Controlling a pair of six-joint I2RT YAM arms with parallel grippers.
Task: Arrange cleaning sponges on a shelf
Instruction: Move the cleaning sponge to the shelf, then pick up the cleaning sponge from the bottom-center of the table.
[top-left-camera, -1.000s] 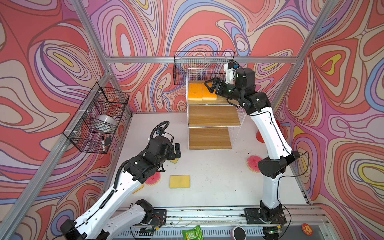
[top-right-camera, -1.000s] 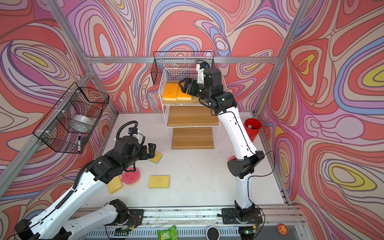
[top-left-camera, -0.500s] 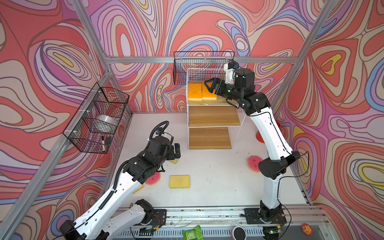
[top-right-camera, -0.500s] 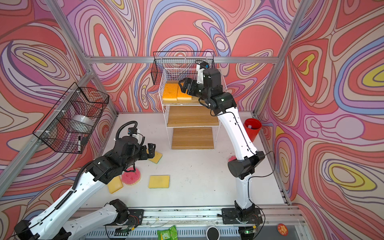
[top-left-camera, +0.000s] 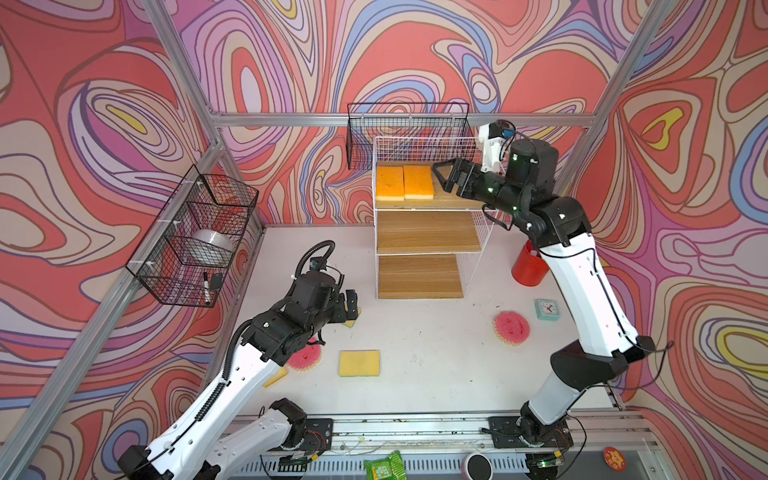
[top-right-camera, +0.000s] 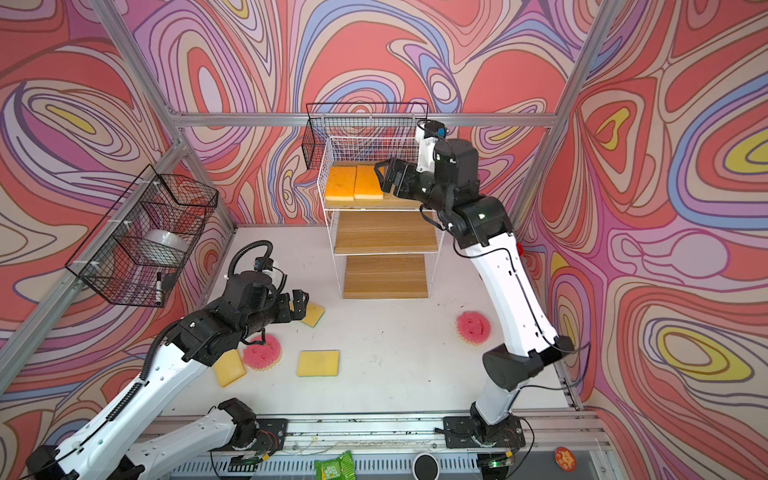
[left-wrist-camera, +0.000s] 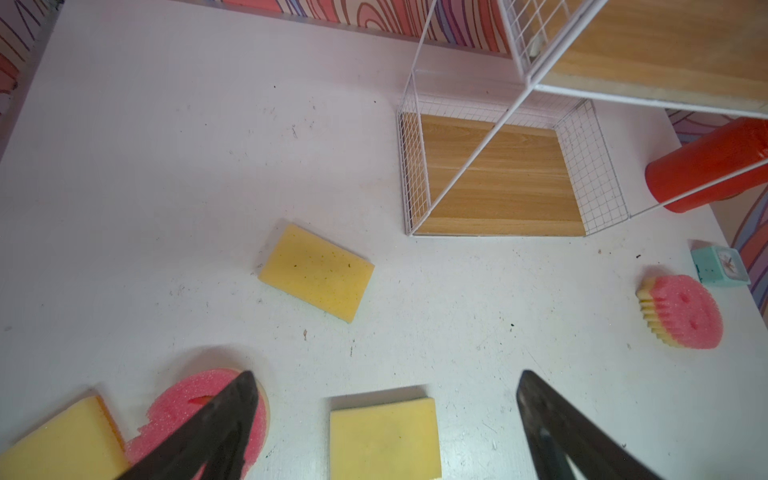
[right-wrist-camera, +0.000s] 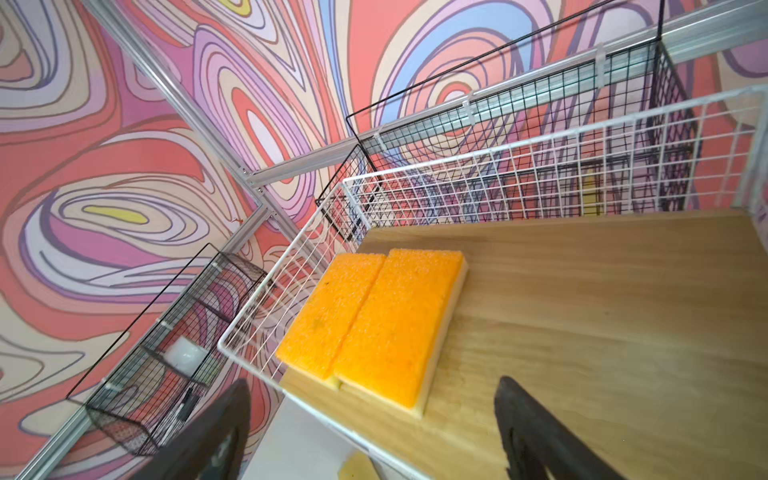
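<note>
**Two sponges shelved, five on the desk; both tools spread and empty.**
The right tool (top-left-camera: 441, 178) hangs with jaws apart just right of a pair of orange-topped rectangular foam sponges (top-left-camera: 390, 183), which lie side by side at the left of the top board of the white wire shelf (top-left-camera: 428, 232). The left tool (top-left-camera: 348, 308), likewise spread, hovers above the white desk (top-left-camera: 424, 332) near a skewed yellow-side-up rectangular sponge (top-right-camera: 312, 313), the likely next pick. Recommended: turn the jaws square across its narrow width, descend straight, close gently on the soft foam.

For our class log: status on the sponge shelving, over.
Left gripper open, right gripper open, empty. Two orange sponges on shelf top; five sponges on table. Nothing in the way.
</note>
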